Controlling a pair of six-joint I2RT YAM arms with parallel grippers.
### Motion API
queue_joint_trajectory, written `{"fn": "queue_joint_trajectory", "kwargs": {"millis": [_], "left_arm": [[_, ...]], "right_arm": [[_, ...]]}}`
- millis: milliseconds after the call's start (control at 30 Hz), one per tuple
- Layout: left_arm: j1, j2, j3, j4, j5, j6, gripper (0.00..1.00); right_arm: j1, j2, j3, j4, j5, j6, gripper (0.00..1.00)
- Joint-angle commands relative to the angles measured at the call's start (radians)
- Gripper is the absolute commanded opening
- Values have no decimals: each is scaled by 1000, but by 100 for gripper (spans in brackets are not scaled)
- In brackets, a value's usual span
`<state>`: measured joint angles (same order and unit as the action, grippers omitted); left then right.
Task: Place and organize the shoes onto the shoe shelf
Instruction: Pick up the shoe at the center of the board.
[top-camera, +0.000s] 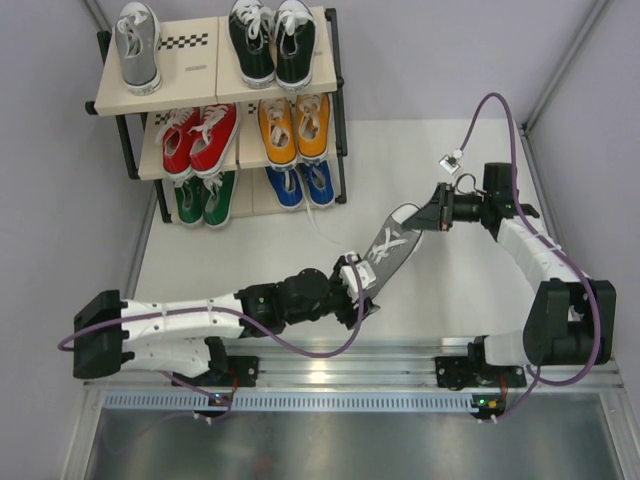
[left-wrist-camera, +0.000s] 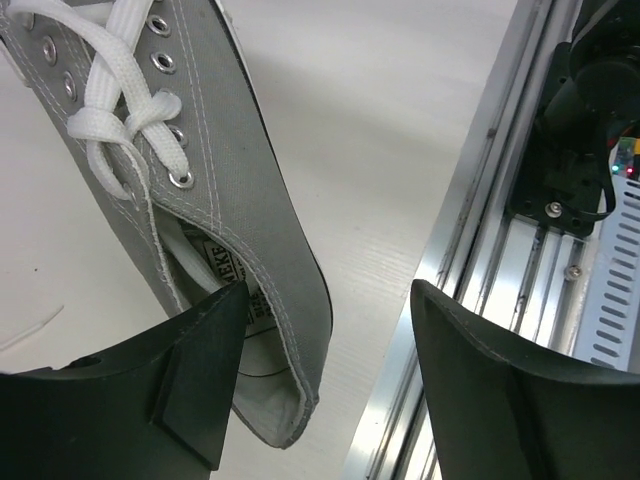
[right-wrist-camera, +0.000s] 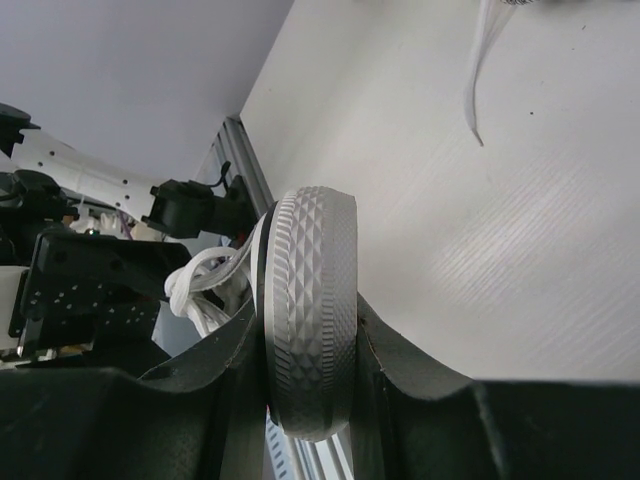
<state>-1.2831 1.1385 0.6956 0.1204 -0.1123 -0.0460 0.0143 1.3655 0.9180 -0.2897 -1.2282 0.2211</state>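
A grey shoe (top-camera: 390, 245) hangs above the table between both arms, laces facing up. My right gripper (top-camera: 432, 215) is shut on its white toe cap (right-wrist-camera: 310, 320), one finger on each side of the sole. My left gripper (left-wrist-camera: 330, 300) stands open at the heel. Its left finger (left-wrist-camera: 200, 370) lies over the shoe's opening (left-wrist-camera: 220, 200), and its right finger (left-wrist-camera: 500, 380) is well clear. The shoe shelf (top-camera: 190, 62) at the back left holds one grey shoe (top-camera: 138, 45), a black pair (top-camera: 272, 40), a red pair (top-camera: 200, 135), an orange pair (top-camera: 294, 125), a green pair (top-camera: 205, 195) and a blue pair (top-camera: 302, 183).
An aluminium rail (top-camera: 340, 360) carrying both arm bases runs along the near table edge. A purple cable (top-camera: 490, 110) loops above the right arm. A loose white lace end (right-wrist-camera: 478, 70) trails on the table in front of the shelf.
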Motion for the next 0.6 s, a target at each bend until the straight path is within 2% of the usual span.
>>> {"fn": "queue_joint_trajectory", "kwargs": {"millis": [0, 133, 233, 267, 400, 500, 567], "left_arm": [[-1, 30, 25, 76, -38, 61, 71], [1, 78, 28, 78, -15, 98, 66], [-1, 113, 35, 85, -20, 113, 52], [-1, 119, 38, 87, -20, 118, 37], [-1, 127, 53, 85, -50, 118, 9], [-1, 106, 53, 87, -63, 117, 0], [-1, 87, 44, 85, -69, 115, 0]], "right_arm": [[-5, -36, 22, 50, -82, 32, 0], [-5, -37, 21, 55, -91, 35, 0], [-5, -42, 15, 63, -94, 35, 0], [-4, -43, 15, 63, -97, 38, 0], [-5, -51, 10, 66, -97, 35, 0], [-5, -55, 9, 69, -99, 34, 0], [-5, -60, 10, 70, -106, 29, 0]]}}
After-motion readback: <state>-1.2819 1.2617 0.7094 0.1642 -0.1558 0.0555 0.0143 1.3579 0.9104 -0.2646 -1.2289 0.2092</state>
